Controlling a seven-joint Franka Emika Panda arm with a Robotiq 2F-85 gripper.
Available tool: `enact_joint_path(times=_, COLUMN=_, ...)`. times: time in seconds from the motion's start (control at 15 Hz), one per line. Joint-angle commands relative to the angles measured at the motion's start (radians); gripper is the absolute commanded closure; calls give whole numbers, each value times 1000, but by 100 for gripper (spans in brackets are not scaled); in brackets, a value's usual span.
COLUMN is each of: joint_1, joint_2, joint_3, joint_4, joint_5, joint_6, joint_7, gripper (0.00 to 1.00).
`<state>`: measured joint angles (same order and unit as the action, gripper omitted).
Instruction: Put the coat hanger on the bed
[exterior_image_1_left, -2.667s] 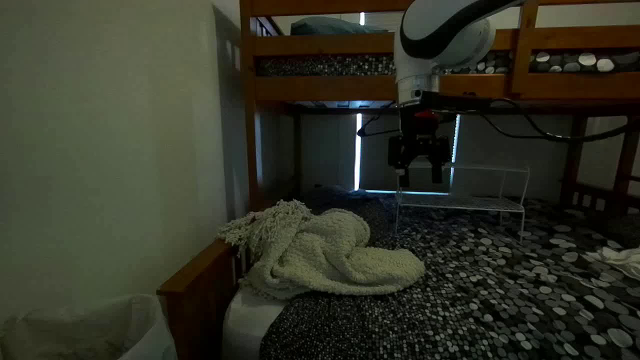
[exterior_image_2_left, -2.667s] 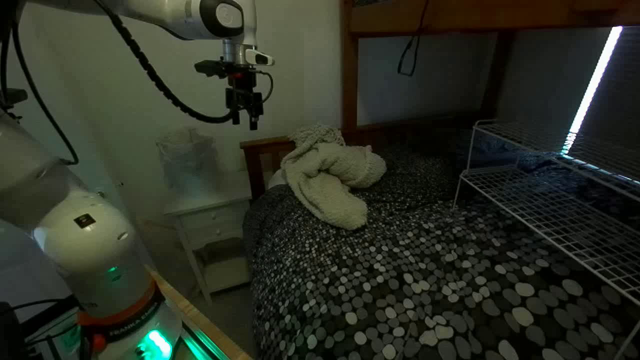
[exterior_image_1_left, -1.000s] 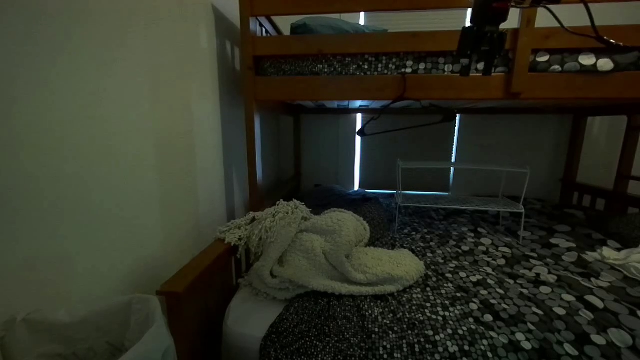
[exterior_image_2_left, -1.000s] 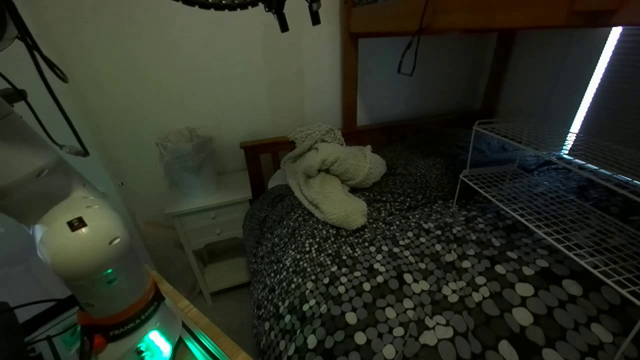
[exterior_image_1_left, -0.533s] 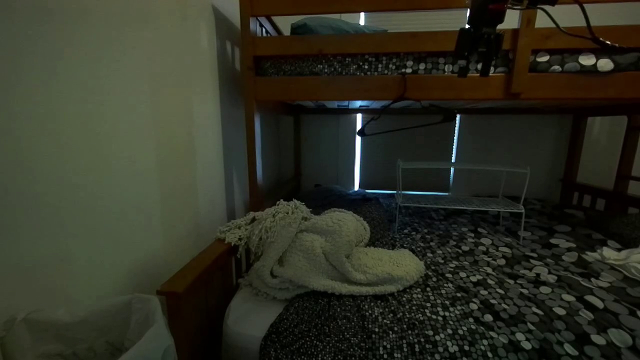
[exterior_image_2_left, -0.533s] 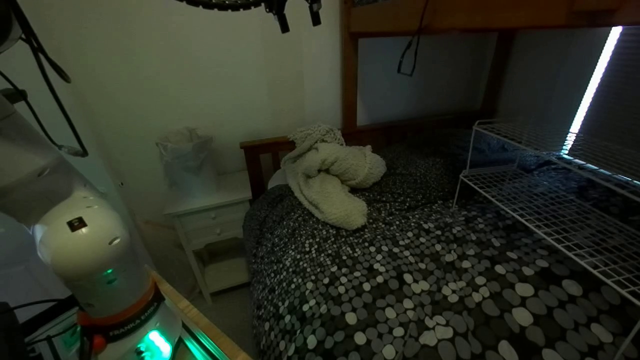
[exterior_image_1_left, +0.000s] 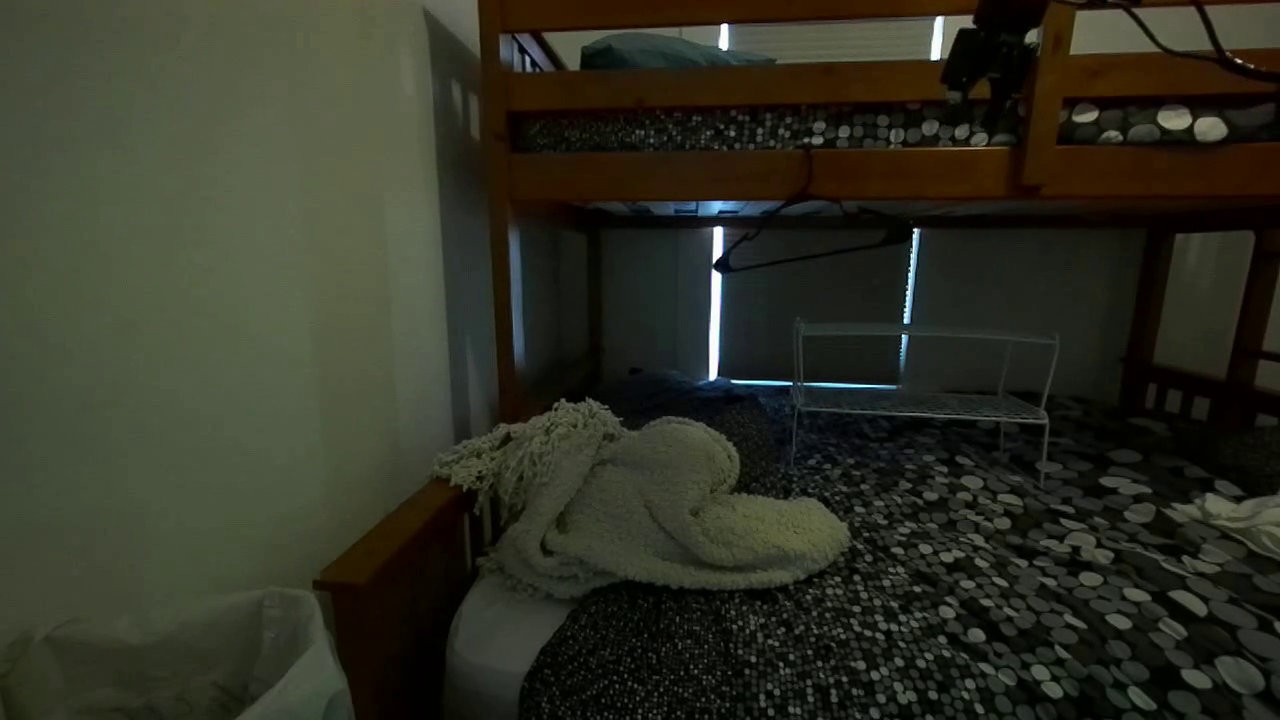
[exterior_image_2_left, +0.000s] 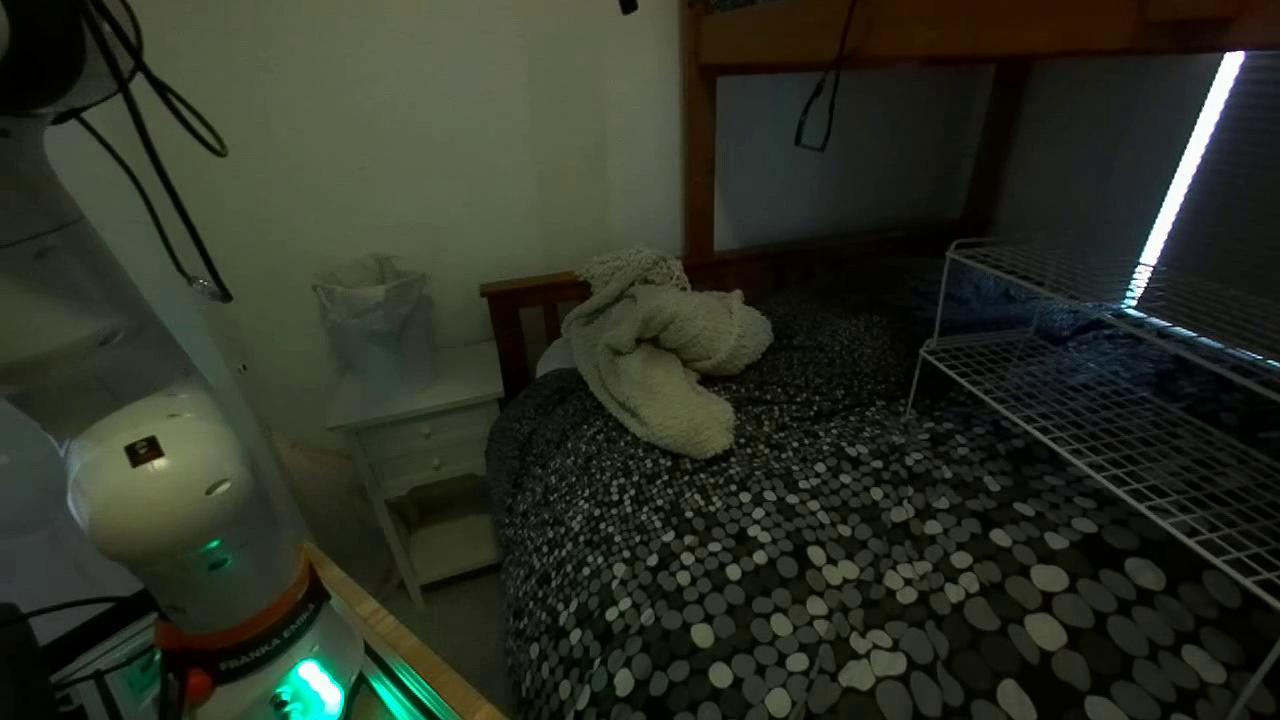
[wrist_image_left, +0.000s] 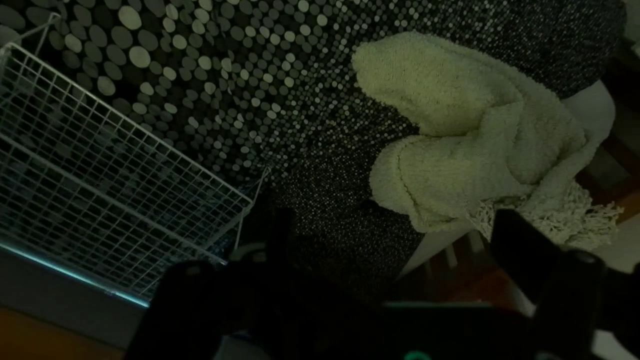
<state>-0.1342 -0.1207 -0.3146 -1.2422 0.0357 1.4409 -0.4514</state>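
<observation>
White arm (exterior_image_2_left: 165, 480) is raised; black two-finger gripper (exterior_image_1_left: 976, 108) points down, fingers (wrist_image_left: 525, 250) spread apart. Thin black coat hanger (exterior_image_1_left: 800, 258) hangs at the brown wooden upper-bunk rail (exterior_image_1_left: 660, 176), below and left of the gripper in an exterior view.

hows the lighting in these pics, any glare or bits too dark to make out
Dim in every view; in both exterior views a light strip beside the blind glares white; in an exterior view the hanger is just a dark outline; in the wrist view the gripper is near-black, most detail lost.
</observation>
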Motion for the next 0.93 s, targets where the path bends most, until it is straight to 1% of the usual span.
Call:
enact_joint_path(times=0.0, joint_1=-83, joint_2=124, joint_3=-85, joint_4=143, joint_5=162, joint_6=-72, joint_7=-162, gripper=0)
enact_joint_path(times=0.13, joint_1=-136, joint_2=174, joint_3=-105, joint_4=155, joint_5=249, joint_6=-57, joint_7=-223, gripper=0)
enact_joint_path(times=0.33, joint_1=-208, joint_2=253, joint_3=-88, joint_4=170, joint_5=319, joint_6=-23, joint_7=-300, gripper=0)
enact_joint_path(times=0.4, joint_1=-193, joint_2=276, joint_3=-113, joint_4=170, joint_5=342, joint_6=-2, joint_7=-326, gripper=0)
enact_joint_path(times=0.47, joint_1=-206, joint_2=303, joint_3=-108, joint_4=177, joint_5=371, joint_6=25, joint_7=-344, gripper=0)
enact_joint_path(times=0.53, joint_1=-256, joint_2=334, joint_3=-58, joint_4=200, joint_5=402, joint_6=40, joint_7=-353, gripper=0)
enact_joint_path(times=0.6, joint_1=-198, joint_2=272, joint_3=-94, joint_4=138, joint_5=344, joint_6=30, joint_7=-316, gripper=0)
enact_joint_path(times=0.73, joint_1=-204, joint_2=298, joint_3=-90, joint_4=143, joint_5=349, joint_6=36, joint_7=-319, gripper=0)
enact_joint_path(times=0.87, joint_1=-203, joint_2=293, joint_3=-90, joint_4=144, joint_5=348, joint_6=36, joint_7=-318, gripper=0)
